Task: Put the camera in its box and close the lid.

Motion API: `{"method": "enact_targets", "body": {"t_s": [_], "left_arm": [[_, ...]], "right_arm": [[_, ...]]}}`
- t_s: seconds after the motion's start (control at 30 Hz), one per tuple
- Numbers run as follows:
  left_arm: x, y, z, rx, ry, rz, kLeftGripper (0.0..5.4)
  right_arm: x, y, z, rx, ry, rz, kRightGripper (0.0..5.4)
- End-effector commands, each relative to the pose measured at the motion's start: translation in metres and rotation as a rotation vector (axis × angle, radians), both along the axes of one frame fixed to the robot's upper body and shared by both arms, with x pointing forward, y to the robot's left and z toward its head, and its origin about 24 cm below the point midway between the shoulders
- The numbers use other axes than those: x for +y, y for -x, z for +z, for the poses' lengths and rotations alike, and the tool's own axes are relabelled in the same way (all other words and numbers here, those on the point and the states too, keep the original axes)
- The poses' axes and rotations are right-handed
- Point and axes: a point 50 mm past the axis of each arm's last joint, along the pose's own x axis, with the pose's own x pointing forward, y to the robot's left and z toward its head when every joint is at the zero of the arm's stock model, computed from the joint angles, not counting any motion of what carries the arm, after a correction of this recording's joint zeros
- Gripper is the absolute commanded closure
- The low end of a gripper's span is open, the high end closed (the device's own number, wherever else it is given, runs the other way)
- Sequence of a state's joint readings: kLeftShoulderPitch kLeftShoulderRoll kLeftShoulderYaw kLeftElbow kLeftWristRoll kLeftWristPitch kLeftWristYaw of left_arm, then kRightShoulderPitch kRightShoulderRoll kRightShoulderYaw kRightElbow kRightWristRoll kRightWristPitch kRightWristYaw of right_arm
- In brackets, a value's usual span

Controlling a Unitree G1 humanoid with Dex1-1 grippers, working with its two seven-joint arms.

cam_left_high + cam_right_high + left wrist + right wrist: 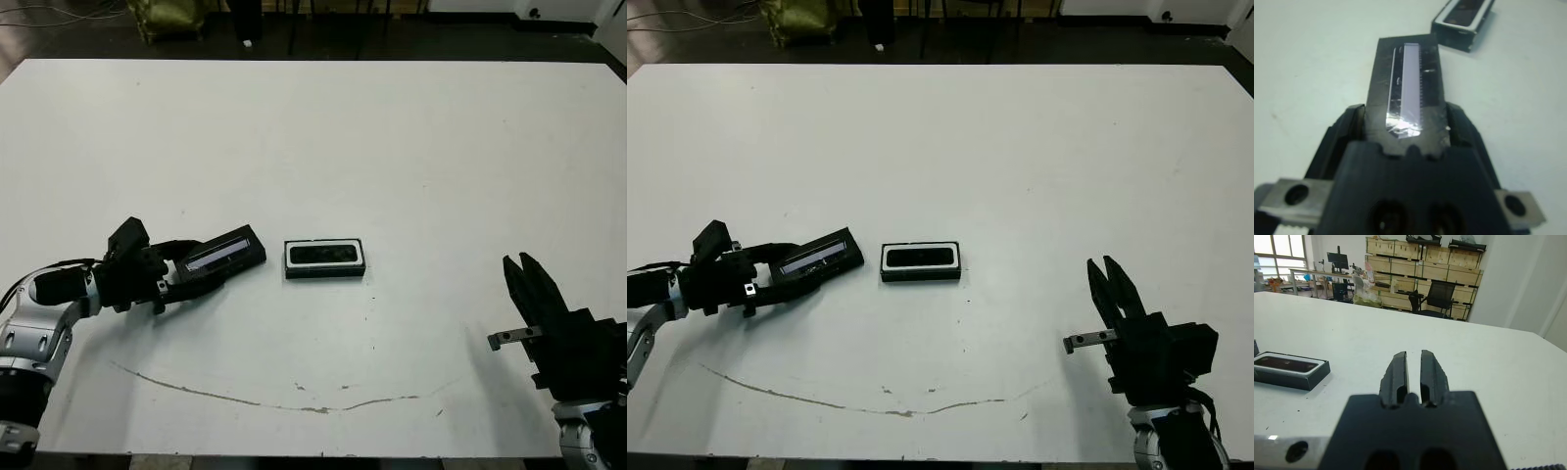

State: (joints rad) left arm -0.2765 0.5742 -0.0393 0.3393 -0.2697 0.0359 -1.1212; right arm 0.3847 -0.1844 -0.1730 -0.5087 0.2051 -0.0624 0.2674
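The box (325,273), a shallow black tray with white lining, sits mid-table. The camera (324,255), a slim black bar, lies flat inside it. Just left of the box is the lid (223,252), a black cover with a glossy silvery strip (1406,88), angled toward the box. My left gripper (186,270) is shut on the lid's near end, one finger (1351,125) on each long side. At the table's front right, my right gripper (519,262) is shut with nothing in it. The right wrist view shows its fingers (1396,372) close together and the box (1293,374) off to the side.
A long thin dirty streak (294,401) runs across the white table (392,147) near the front edge. Beyond the far edge lie dark floor and an olive bag (171,18). The right wrist view shows stacked crates and an office chair (1437,298) in the room behind.
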Motion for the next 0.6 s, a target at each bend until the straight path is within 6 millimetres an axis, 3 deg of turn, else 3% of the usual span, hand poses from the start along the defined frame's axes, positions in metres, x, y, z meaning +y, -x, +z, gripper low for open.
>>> {"method": "enact_targets", "body": {"t_s": [0.03, 0.33, 0.6], "left_arm": [[0.003, 0.001, 0.006, 0.005, 0.012, 0.026, 2.87], [-0.011, -0.005, 0.050, -0.165, 0.158, 0.052, 2.87], [-0.034, -0.016, 0.051, -0.188, 0.144, -0.063, 2.87]], "right_arm": [[-0.001, 0.002, -0.005, 0.037, -0.001, -0.007, 5.40], [0.000, 0.003, -0.004, 0.050, -0.011, -0.004, 5.40], [0.002, 0.003, -0.001, 0.053, 0.008, -0.009, 5.40]]}}
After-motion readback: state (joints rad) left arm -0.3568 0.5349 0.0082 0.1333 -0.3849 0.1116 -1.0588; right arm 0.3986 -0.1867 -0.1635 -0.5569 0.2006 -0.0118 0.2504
